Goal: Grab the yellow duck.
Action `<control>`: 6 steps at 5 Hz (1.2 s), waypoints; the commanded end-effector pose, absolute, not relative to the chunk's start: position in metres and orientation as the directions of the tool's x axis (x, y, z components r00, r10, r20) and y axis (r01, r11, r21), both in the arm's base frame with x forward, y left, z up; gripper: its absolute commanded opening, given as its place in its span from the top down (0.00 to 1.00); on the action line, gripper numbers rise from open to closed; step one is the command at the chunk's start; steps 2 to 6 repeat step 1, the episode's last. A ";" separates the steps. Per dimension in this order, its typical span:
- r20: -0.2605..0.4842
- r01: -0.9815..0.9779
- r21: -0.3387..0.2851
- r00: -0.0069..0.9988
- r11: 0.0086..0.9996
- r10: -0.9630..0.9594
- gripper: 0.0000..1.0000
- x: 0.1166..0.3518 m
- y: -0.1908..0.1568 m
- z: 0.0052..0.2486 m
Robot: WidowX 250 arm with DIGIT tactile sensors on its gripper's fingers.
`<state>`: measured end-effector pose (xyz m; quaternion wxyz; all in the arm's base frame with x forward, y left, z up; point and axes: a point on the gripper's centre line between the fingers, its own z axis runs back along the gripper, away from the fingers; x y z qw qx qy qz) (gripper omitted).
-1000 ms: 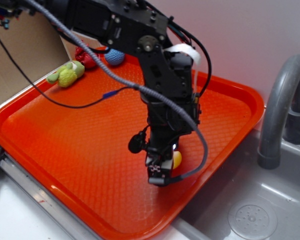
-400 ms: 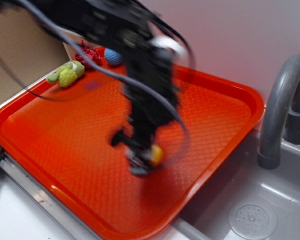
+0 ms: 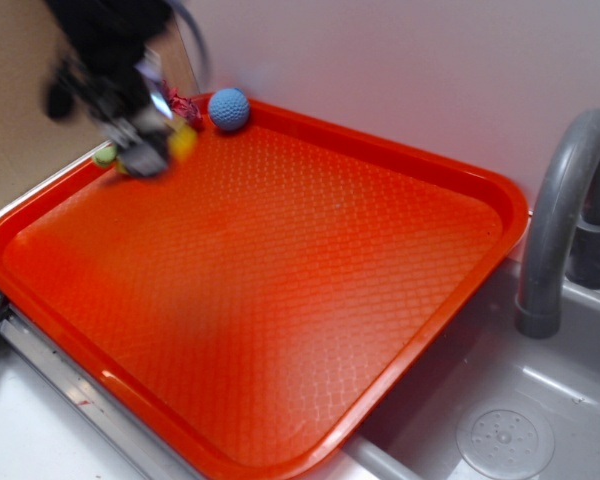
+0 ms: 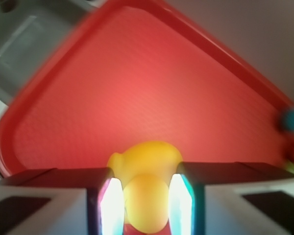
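At the far left corner of the one large orange-red textured plastic tray, the single black robot gripper was a motion-blurred smear held above the tray floor. Its two jaws were closed partway, pinching one small glossy yellow rubber duck between them; from the wrist view the duck filled the gap, with a fingertip pressed against each side of it and its body bulging forward past them. From the outside, the duck showed only as a yellow patch at the gripper's tip. Just beneath and left of the gripper, a bit of one yellow-green plush toy peeked out, mostly hidden. Behind the gripper lay one red item, too covered to identify. To its right, one blue knitted ball rested against the tray's back rim. Farther right, off the tray, one curved grey plastic faucet rose over one grey sink basin with a round drain.
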<state>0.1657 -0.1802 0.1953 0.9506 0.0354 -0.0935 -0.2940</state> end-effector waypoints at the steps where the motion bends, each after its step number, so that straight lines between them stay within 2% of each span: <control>1: 0.178 0.387 0.020 0.906 0.922 -0.384 1.00 0.148 -0.156 0.257; 6: 0.178 0.387 0.020 0.906 0.922 -0.384 1.00 0.148 -0.156 0.257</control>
